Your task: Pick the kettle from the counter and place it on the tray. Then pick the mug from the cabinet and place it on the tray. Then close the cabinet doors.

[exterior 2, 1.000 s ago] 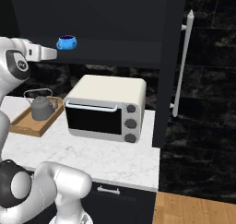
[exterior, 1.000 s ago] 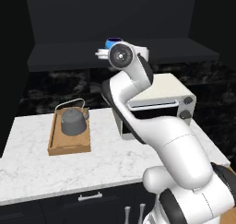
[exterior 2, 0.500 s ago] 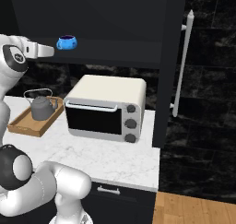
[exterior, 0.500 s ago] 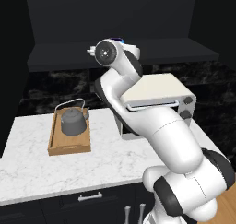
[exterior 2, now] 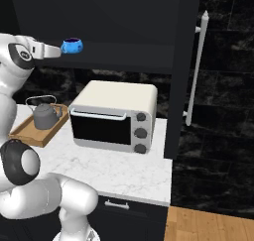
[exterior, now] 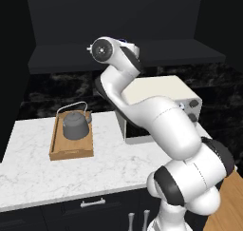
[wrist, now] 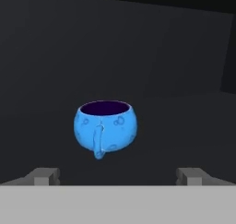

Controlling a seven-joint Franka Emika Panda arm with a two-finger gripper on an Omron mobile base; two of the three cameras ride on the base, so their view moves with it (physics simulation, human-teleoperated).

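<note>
The blue mug (wrist: 105,128) stands upright on the dark shelf inside the cabinet (exterior 2: 124,61), its handle turned towards my hand. My gripper (wrist: 118,177) is open, level with the mug (exterior 2: 72,46) and just short of it, with nothing between its fingers. From the right base view the gripper (exterior 2: 58,50) reaches in from the left, its tips close beside the mug. The dark-grey kettle (exterior: 76,125) sits upright on the wooden tray (exterior: 71,152) at the counter's (exterior: 109,164) left. The black cabinet door (exterior 2: 181,61) with its long silver handle (exterior 2: 196,71) stands open.
A cream toaster oven (exterior 2: 111,116) stands on the counter right of the tray (exterior 2: 30,136), under the cabinet shelf. Dark drawers with silver handles (exterior: 92,204) run below the counter. My arm rises past the oven's left side.
My hand has risen a little and moved in towards the mug, while the upper arm swung left. The jaws have stayed open. Mug, kettle and tray have not moved.
</note>
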